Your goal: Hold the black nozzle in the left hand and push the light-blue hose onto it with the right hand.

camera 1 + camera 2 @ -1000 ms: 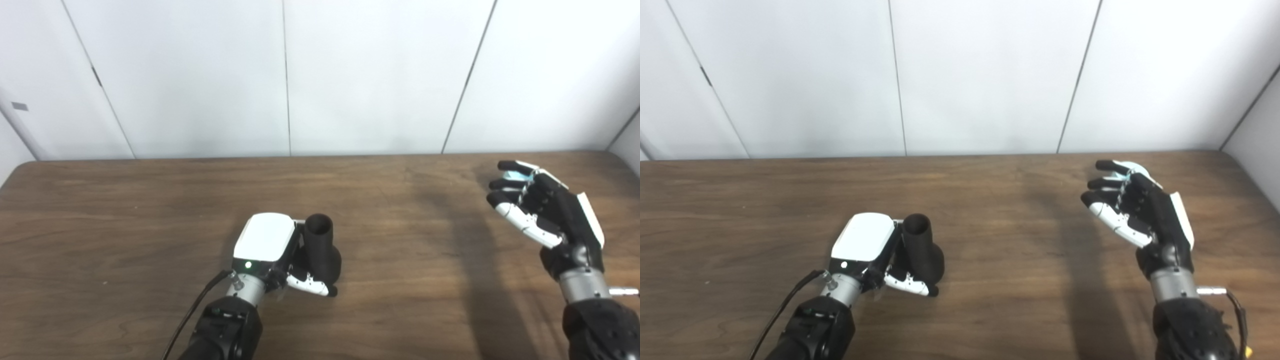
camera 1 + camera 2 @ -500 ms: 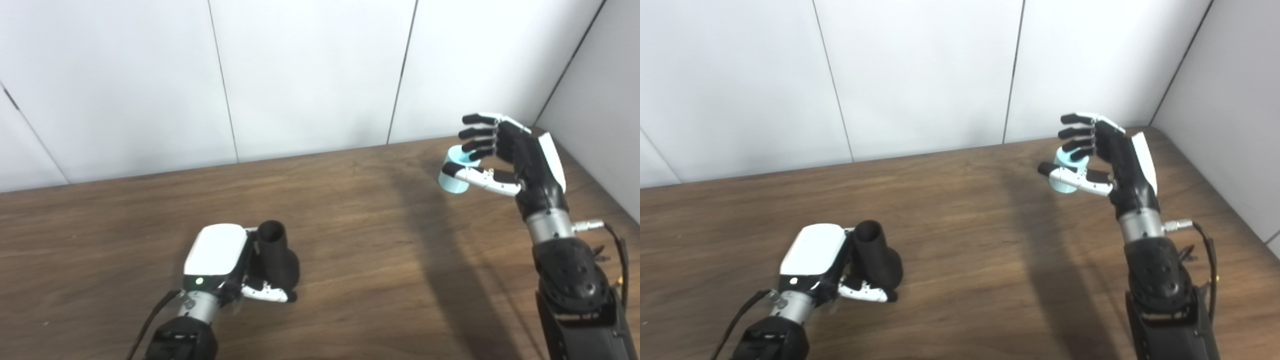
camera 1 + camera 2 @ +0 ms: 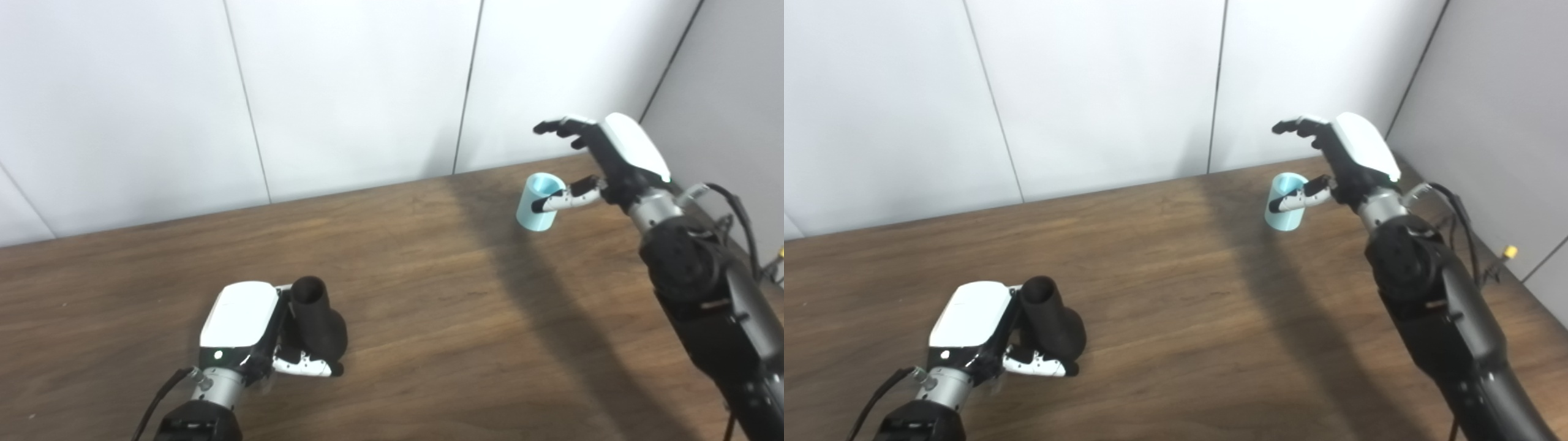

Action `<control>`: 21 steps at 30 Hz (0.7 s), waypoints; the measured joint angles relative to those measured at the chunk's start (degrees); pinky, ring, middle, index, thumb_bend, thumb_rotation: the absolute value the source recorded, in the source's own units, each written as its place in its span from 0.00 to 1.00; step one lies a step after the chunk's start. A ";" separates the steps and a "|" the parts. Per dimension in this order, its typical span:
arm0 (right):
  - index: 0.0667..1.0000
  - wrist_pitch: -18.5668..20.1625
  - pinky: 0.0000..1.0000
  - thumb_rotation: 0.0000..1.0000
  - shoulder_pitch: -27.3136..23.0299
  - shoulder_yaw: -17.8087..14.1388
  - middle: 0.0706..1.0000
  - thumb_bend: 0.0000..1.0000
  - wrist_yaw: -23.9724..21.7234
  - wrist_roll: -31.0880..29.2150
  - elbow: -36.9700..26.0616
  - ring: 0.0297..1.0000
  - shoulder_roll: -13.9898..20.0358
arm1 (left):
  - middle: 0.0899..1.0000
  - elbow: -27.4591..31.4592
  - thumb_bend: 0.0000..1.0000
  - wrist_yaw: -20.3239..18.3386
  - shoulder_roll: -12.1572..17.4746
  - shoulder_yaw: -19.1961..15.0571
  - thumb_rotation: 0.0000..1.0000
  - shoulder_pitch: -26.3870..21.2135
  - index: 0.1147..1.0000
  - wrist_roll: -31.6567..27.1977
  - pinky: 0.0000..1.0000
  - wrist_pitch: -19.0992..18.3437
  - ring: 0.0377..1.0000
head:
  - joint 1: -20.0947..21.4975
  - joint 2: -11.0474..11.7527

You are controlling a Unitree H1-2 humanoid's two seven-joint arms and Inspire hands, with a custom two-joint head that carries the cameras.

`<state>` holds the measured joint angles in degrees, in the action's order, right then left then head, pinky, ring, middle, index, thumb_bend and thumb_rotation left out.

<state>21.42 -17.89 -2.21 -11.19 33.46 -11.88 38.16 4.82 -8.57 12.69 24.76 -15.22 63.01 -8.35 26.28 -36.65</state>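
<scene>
Nozzle: the black nozzle (image 3: 313, 320) stands upright at the near left of the wooden surface (image 3: 429, 306), open mouth up, wide base down.
Left robot hand: the left robot hand (image 3: 257, 324) is wrapped around the nozzle's lower body, thumb across the front near the base; it looks like a settled hold, with the base at or very near the surface.
Hose: the light-blue hose (image 3: 539, 209) is a short tube piece, standing on end at the far right of the surface, close to the wall corner, well apart from the nozzle.
Right robot hand: the right robot hand (image 3: 603, 156) is over and just beside the hose, fingers (image 3: 1295, 127) spread out above it and the thumb (image 3: 1298, 197) lying against the tube's side. It is wide, not closed on the tube; whether the thumb presses or merely touches cannot be told.
Done so far: the holding half of the task appears finished, since the nozzle is gripped and its mouth is clear.
Left to do: the hose is not yet grasped. In my judgement the right robot hand must close around the tube, lift it, carry it across to the nozzle, line its opening up with the nozzle's mouth and push it down over it.
Progress: early, roughly the first part only.
Watch point: the tube looks light and could tip if the thumb nudges it before the fingers close.
</scene>
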 measured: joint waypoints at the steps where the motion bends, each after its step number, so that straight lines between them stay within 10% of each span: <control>1: 0.78 0.75 0.71 0.12 -0.93 1.52 0.83 0.90 -1.21 1.16 1.25 0.84 0.76 | 0.37 0.00 0.52 0.00 0.02 -0.05 0.00 0.01 0.43 -0.02 0.35 0.04 0.47 | 0.00 -0.09; 21: 0.76 -4.05 0.79 0.12 -10.31 9.07 0.81 0.93 -2.69 4.05 27.93 0.87 2.71 | 0.37 0.25 0.52 -0.65 -0.17 -0.11 0.00 0.03 0.43 0.87 0.36 -0.15 0.46 | -1.14 -0.70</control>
<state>17.37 -28.20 6.87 -13.88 37.51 16.05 40.87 5.08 -9.22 12.52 24.65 -15.20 63.88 -8.50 25.14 -37.35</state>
